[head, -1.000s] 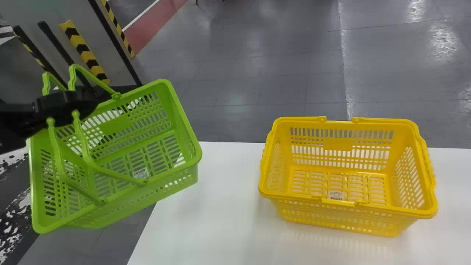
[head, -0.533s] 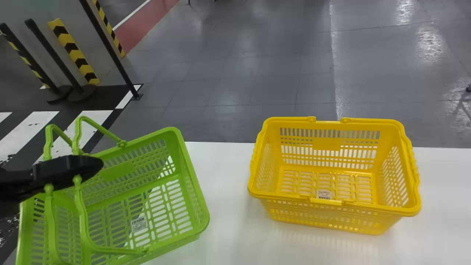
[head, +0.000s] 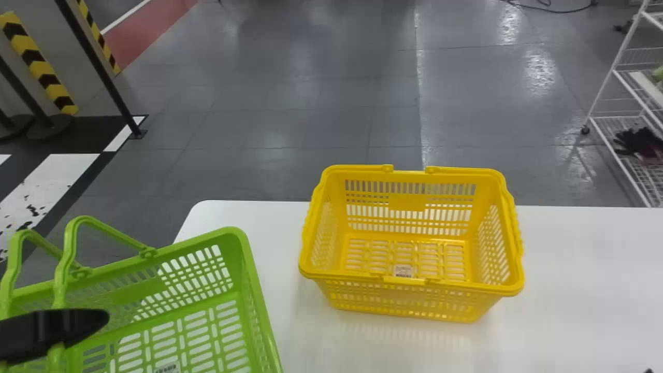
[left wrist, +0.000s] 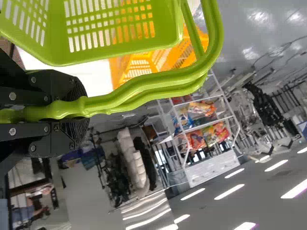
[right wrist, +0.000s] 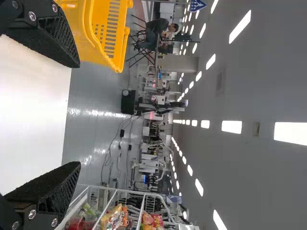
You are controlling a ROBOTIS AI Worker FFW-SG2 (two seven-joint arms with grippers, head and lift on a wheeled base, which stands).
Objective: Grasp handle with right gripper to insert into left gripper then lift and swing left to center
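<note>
Bench [head: 570, 311] carries yellow basket [head: 406, 202]; my left jaws clamp green handles [left wrist: 144, 89], right jaws gape empty. Likely swing stage: centre green basket [head: 137, 291] level.

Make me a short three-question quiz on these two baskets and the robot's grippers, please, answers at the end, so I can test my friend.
1. True or false: the yellow basket stands on the floor.
2. How is the right gripper?
A) Shut on a handle
B) Open, holding nothing
C) Shut, holding nothing
3. Fill in the colour: the left gripper holds the handles of the ____ basket.

Key: 1. False, it is on the table; 2. B; 3. green.
</note>
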